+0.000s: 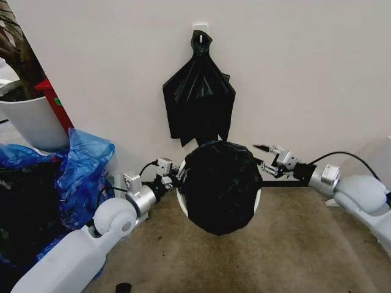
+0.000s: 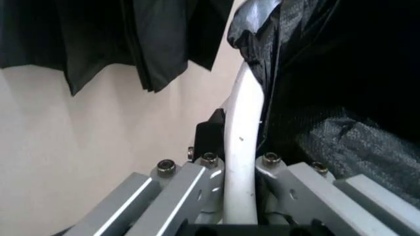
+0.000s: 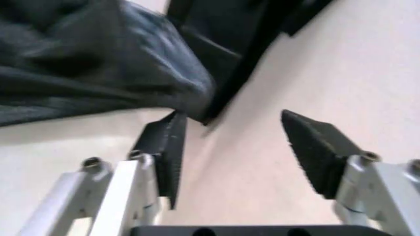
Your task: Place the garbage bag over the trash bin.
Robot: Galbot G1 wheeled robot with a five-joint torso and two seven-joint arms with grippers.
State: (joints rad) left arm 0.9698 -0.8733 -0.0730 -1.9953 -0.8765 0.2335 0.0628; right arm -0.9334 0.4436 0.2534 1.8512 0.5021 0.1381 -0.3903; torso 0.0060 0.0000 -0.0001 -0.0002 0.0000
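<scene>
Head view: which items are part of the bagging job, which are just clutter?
In the job:
garbage bag, draped over the bin
trash bin, rim peeking out
left gripper, jaws straddling the rim
right gripper, jaws open beside the bag

Clutter:
bunch of black bags hanging on the wall
blue plastic bags
white plant pot

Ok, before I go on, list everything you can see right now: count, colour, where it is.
garbage bag: one, glossy black, draped over the top of the bin, covering its mouth.
trash bin: one, cream-white, held off the floor by the left gripper, in front of the wall, its rim showing at the bag's edges.
bunch of bags: one bunch, black, hanging from a hook on the wall above the bin.
blue bags: a heap, bright blue, on the floor to the left.
plant pot: one, white, behind the blue bags, far left.
carpet: beige, underfoot.
left gripper: at the bin's left side, its fingers straddling the rim.
right gripper: at the bin's right side, open, beside the bag.
</scene>
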